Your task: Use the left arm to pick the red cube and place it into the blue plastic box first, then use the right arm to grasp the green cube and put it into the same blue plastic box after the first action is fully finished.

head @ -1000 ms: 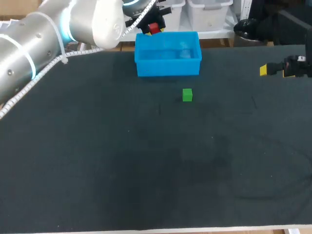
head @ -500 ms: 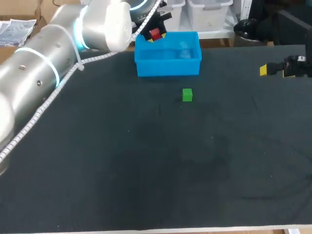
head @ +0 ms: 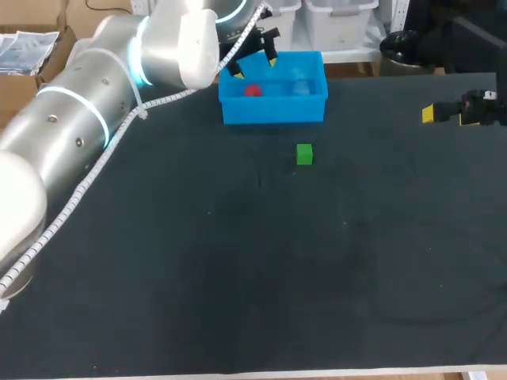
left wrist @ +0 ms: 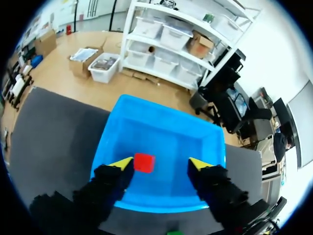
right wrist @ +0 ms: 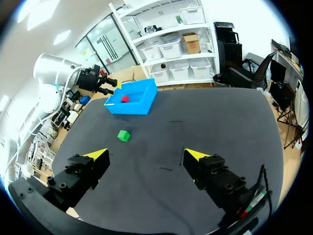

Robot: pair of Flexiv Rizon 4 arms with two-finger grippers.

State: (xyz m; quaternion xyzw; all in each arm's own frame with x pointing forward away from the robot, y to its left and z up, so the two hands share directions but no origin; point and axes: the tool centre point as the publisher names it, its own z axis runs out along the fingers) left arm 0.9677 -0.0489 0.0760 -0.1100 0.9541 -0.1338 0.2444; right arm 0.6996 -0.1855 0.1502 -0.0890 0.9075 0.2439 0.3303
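Observation:
The red cube lies inside the blue plastic box at the table's far edge. My left gripper hangs open just above the box; in the left wrist view the red cube sits below and between its spread yellow fingertips, free of both. The green cube rests on the dark mat in front of the box, also seen small in the right wrist view. My right gripper stands wide open and empty, high above the table's right side.
The dark mat covers the table, with bare room around the green cube. The left arm stretches across the left rear of the table toward the box.
The left gripper moved over the box and opened; the red cube dropped from its fingers into the box. The right arm and the green cube stayed put.

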